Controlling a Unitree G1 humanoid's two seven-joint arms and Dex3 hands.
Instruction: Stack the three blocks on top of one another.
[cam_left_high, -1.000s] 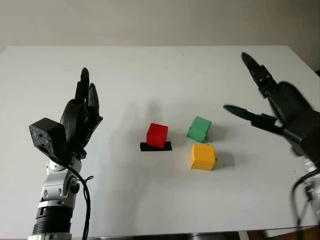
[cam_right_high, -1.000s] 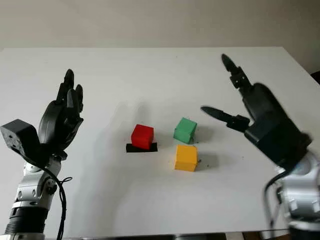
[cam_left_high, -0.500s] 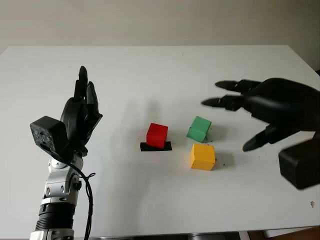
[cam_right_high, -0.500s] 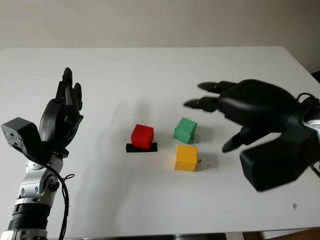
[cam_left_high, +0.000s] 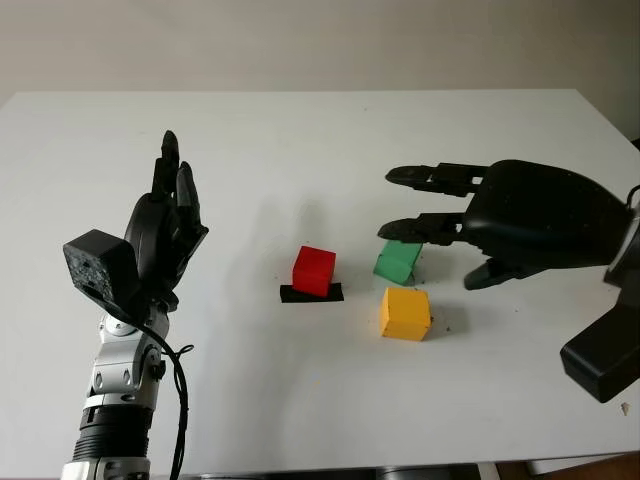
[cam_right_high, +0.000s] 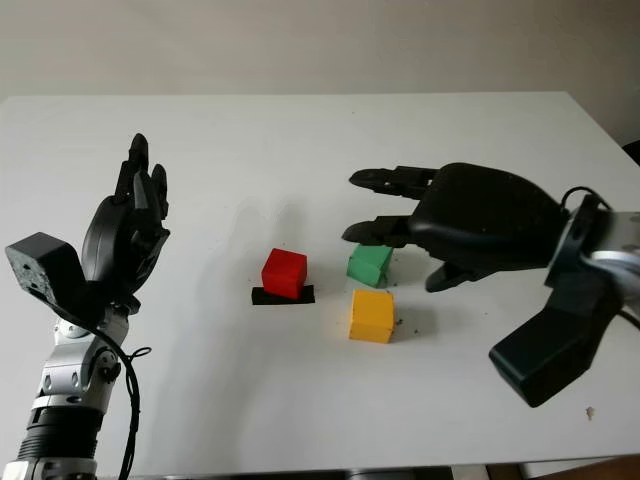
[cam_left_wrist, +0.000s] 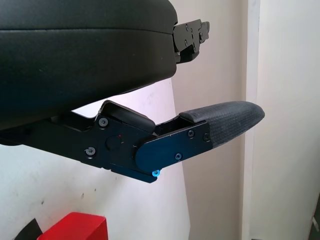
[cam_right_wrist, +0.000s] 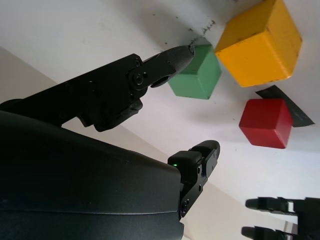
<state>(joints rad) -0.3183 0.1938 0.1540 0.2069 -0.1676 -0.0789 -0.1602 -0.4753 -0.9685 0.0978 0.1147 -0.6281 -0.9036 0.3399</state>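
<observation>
White tabletop (cam_left_high: 300, 140) runs back to a plain pale wall; its far edge is visible, its near edge is partly covered by the left arm. Two black robot hands are over it. The right hand (cam_left_high: 470, 225) hovers open above the green block (cam_left_high: 398, 260), holding nothing, one fingertip covering the block's top edge. The left hand (cam_left_high: 165, 225) is raised well to the left, open and empty. Three blocks sit near the table's middle: the yellow block (cam_left_high: 405, 313) just in front of the green one, and the red block (cam_left_high: 314, 271) standing on one thin black strip (cam_left_high: 311, 293), mostly hidden beneath it.
</observation>
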